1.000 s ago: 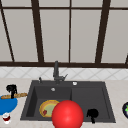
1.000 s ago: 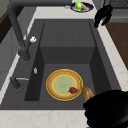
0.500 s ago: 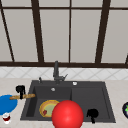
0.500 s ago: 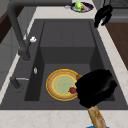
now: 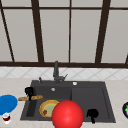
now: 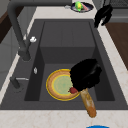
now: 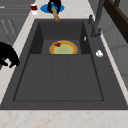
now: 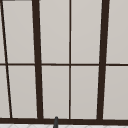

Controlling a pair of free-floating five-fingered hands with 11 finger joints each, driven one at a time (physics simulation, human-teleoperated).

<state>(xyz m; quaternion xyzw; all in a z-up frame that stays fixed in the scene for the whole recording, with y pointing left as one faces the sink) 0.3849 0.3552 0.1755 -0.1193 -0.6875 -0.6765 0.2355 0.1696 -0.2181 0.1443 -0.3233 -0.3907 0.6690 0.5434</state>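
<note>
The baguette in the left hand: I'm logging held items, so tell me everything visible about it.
The baguette is a slim golden-brown loaf with a paler, crusty-looking mottled surface. The left hand has its fingers curled round its middle; both ends stick out free. In the front view it lies roughly level, over the sink's left rim. Below the hand sits a yellow-rimmed plate, which the loaf does not visibly touch.

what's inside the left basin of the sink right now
A yellow-rimmed plate with a green centre lies on the basin floor, a small red piece on it. The left hand, holding a baguette, covers part of its rim.
</note>
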